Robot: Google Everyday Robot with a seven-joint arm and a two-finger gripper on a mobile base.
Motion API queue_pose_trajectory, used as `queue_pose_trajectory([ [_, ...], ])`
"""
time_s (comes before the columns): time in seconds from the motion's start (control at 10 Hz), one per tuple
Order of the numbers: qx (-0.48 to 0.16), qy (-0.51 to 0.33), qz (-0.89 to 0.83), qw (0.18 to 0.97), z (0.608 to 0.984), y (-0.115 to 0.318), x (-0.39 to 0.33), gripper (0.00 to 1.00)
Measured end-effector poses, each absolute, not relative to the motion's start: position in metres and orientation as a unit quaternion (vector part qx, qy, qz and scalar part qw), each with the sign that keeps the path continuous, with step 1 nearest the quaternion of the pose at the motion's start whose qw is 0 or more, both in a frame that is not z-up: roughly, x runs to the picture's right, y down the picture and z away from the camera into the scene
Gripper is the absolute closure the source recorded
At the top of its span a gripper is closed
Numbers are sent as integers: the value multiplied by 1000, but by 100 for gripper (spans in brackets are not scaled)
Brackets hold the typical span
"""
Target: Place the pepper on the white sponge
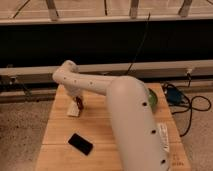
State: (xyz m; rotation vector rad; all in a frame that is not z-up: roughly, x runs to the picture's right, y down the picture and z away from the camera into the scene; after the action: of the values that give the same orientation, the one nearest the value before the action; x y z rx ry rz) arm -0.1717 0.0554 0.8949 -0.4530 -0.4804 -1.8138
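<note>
My gripper (78, 101) hangs from the white arm at the back left of the wooden table (60, 155). It is shut on the pepper (79, 104), a tiny dark red item held upright at its tip. The white sponge (73, 111), a small off-white block, lies on the table right under and slightly left of the pepper. The pepper is at the sponge's upper right edge; I cannot tell whether they touch.
A black flat slab (80, 144) lies near the front left of the table. A green bowl (152, 98) shows at the right, partly hidden by my arm (132, 125). A blue device with black cables (175, 96) lies right of the table. A rail runs behind.
</note>
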Motion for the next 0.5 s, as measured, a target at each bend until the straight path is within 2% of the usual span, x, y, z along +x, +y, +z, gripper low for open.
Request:
queue_pose_trajectory([
  [0.5, -191, -207, -778, 561, 898, 58, -177, 97],
])
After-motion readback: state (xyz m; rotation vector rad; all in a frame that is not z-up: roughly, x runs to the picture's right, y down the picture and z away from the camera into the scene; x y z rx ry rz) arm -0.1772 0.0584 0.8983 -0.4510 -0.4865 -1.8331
